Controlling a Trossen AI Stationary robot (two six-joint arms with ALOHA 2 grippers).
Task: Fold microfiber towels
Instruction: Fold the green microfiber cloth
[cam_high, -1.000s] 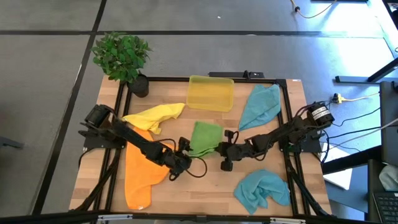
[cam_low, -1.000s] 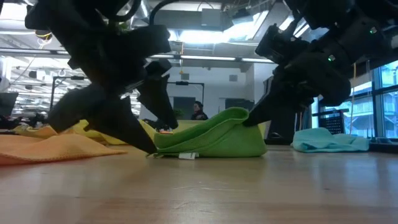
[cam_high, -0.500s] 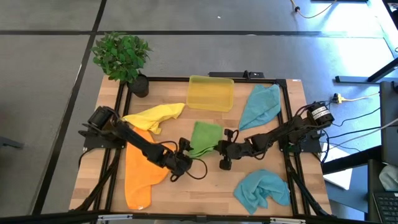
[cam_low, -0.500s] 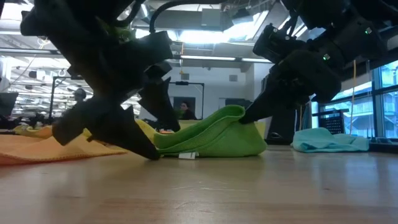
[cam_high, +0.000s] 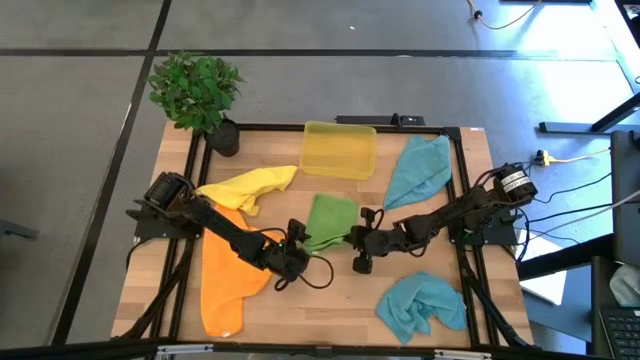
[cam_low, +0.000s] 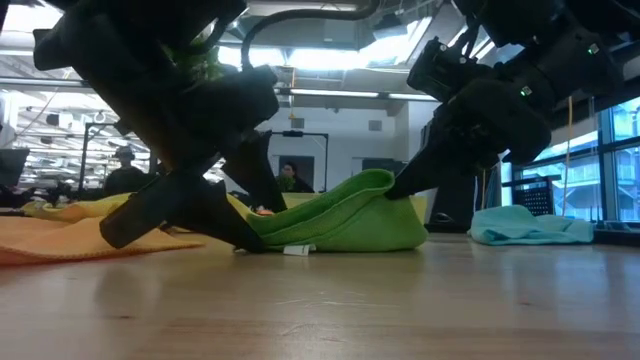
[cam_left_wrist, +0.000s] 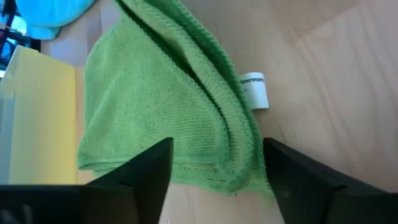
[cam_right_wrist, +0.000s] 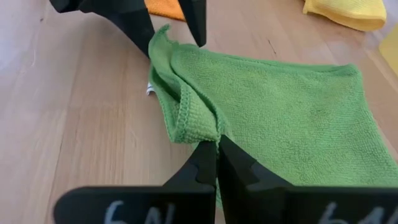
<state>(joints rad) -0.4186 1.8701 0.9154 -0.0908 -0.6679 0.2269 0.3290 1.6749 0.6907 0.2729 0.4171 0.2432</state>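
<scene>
Green towel (cam_high: 330, 221) mid-table, half folded. Right gripper (cam_right_wrist: 217, 163) pinched on its near edge, holding fold up. Left gripper (cam_left_wrist: 214, 163) spread wide, straddling opposite corner (not yet gripping). Risk: left closes on one layer only, fold slips, edges misalign.

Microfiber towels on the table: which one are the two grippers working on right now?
The green microfiber towel at the table's middle. The right gripper pinches its edge and the open left gripper straddles its corner; the other towels lie untouched.
</scene>
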